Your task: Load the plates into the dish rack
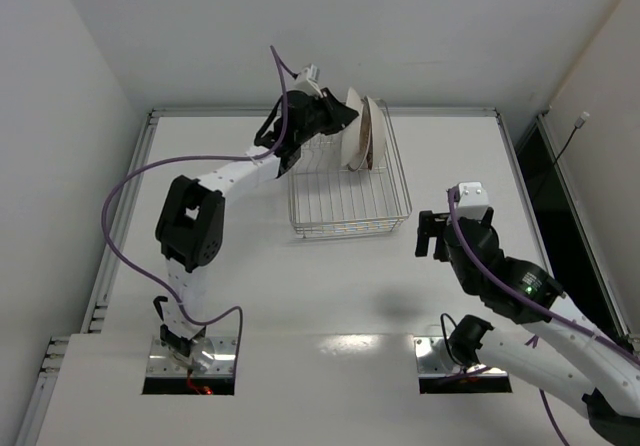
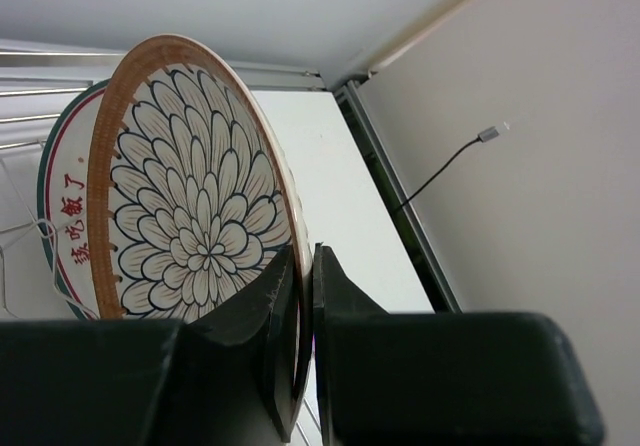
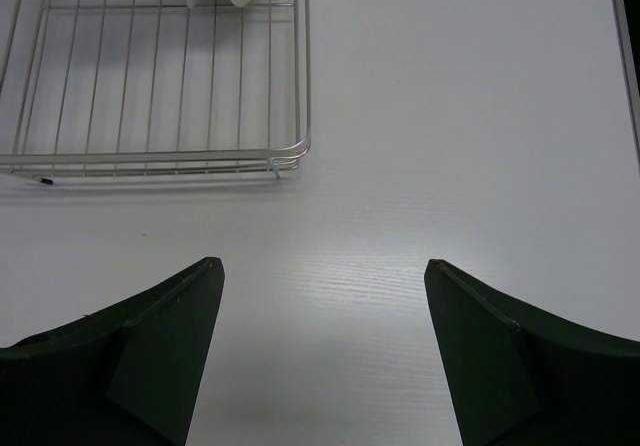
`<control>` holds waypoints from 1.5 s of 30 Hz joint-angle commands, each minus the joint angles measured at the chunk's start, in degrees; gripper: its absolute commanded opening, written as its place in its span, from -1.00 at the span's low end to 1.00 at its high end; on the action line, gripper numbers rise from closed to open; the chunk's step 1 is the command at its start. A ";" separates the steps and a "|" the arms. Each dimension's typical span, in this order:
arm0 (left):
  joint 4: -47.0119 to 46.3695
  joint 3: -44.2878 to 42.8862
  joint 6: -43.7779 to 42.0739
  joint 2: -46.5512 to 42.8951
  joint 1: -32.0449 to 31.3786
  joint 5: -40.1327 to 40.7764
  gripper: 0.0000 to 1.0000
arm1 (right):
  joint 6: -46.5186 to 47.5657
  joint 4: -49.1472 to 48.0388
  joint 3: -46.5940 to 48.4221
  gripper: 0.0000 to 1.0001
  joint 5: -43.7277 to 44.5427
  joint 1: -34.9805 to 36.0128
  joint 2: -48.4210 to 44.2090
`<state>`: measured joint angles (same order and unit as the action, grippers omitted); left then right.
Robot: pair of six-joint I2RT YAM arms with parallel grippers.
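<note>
**A:** What could go wrong from here?

**B:** The left end effector is clamped on the rim of the petal plate. That plate stands upright at the far end of the dish rack, close against a second plate. If the rim is released before it sits between the tines, I'd expect it to tip and knock its neighbour.

**A:** And the other one?

**B:** The right end effector hangs wide and empty over the worktop, near-right of the rack.

**A:** Counts?

**B:** One rack and two end effectors. Two plates for certain; I cannot confirm a third.

Bright even light, faint soft shadows
</note>
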<state>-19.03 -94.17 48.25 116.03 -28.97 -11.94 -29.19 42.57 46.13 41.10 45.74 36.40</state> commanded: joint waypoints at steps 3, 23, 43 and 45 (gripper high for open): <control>-14.02 -1.72 0.44 -1.68 -3.02 6.14 -1.00 | -0.78 -0.99 -0.07 0.60 -0.50 0.49 -0.37; -16.39 1.80 2.99 1.48 -6.01 20.73 -0.92 | -0.25 -0.99 -0.07 0.63 -0.50 1.55 0.77; 6.61 -13.05 -6.84 -8.09 -7.59 11.24 1.00 | -0.17 1.30 8.36 1.00 -3.74 1.02 6.05; 8.91 -16.20 -9.56 -9.93 -7.59 8.88 1.00 | -0.17 0.50 8.98 1.00 -4.88 1.02 6.57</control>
<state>-5.13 -101.95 43.46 116.90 -34.70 1.74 -28.97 44.66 52.27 38.37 46.96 42.37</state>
